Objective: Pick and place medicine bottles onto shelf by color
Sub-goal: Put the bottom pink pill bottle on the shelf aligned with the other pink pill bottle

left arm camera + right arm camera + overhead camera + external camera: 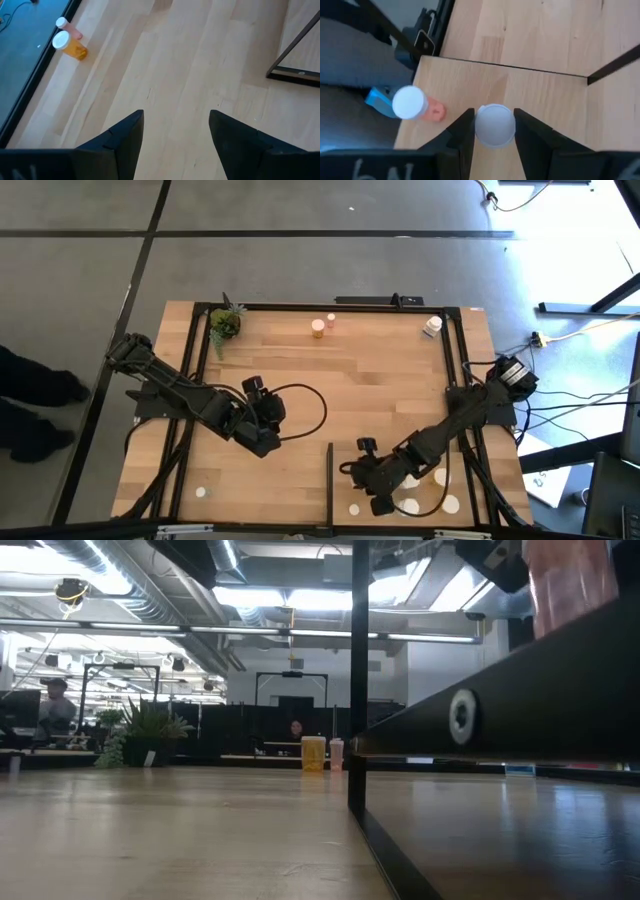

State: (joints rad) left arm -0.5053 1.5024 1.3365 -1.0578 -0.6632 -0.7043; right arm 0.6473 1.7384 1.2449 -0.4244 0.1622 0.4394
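Grey concrete floor surrounds the wooden counter (330,380), whose near right corner carries the shelf (345,480), a light panel with a thin black strip along one side. The right pincer (494,125) hangs over the shelf near the counter's near edge, clamped on a white-capped bottle (494,126); just beside it on the shelf stands a pinkish bottle (415,105) with a white cap. More white caps (445,503) dot the shelf around this arm. The left pincer (176,131) hovers over bare wood left of the counter's middle, fingers apart and empty. By the far edge stand an amber bottle (318,328) and a smaller pink one (331,320), a white bottle (432,326) in the far right corner, a potted plant (224,323) in the far left.
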